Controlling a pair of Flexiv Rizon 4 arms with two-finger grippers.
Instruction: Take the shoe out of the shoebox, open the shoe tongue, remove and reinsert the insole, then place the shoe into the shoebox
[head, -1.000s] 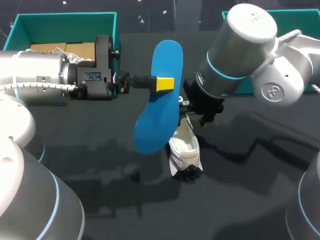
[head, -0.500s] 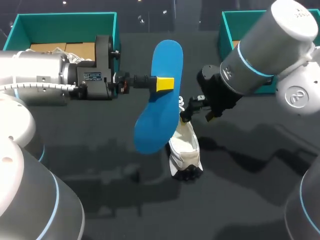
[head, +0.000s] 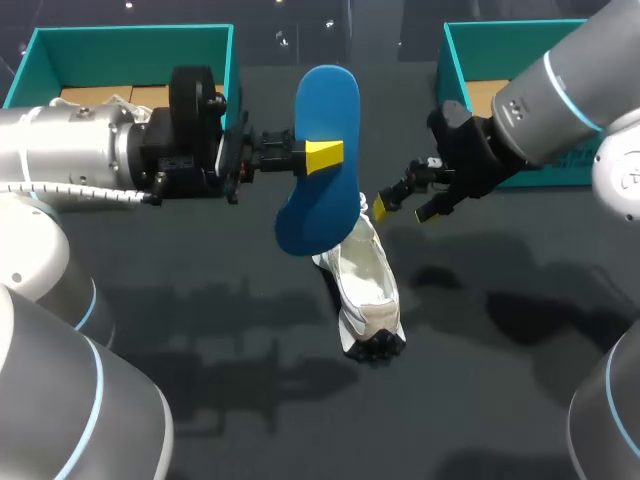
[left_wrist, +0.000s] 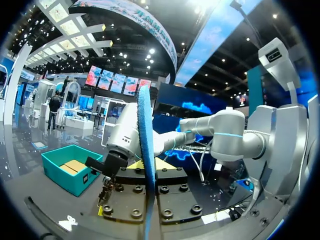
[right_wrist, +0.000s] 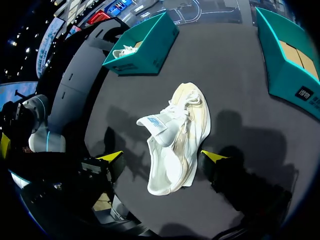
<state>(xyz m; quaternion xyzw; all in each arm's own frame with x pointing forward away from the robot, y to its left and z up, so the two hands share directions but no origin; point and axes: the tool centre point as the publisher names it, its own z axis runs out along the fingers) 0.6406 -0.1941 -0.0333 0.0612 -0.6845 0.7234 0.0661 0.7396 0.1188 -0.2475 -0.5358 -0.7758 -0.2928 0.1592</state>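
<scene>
My left fingers (head: 325, 157) are clamping the blue insole (head: 312, 215) from both sides, holding it up off the desk (head: 500, 380) in the upper middle of the frame. In the left wrist view it's sitting edge-on right between my yellow tips.

My right fingers (head: 405, 205) are hanging spread apart, gripping nothing, just right of the insole.

The white shoe (head: 368, 290) is lying on the desk at centre frame, right below the insole's lower end. Can't tell if it's sitting upright or tipping onto its side. In the right wrist view it's lying under and between my spread tips, with neither one touching it.

One teal shoebox (head: 130, 40) is sitting at upper left, and a second teal box (head: 460, 50) at upper right.
</scene>
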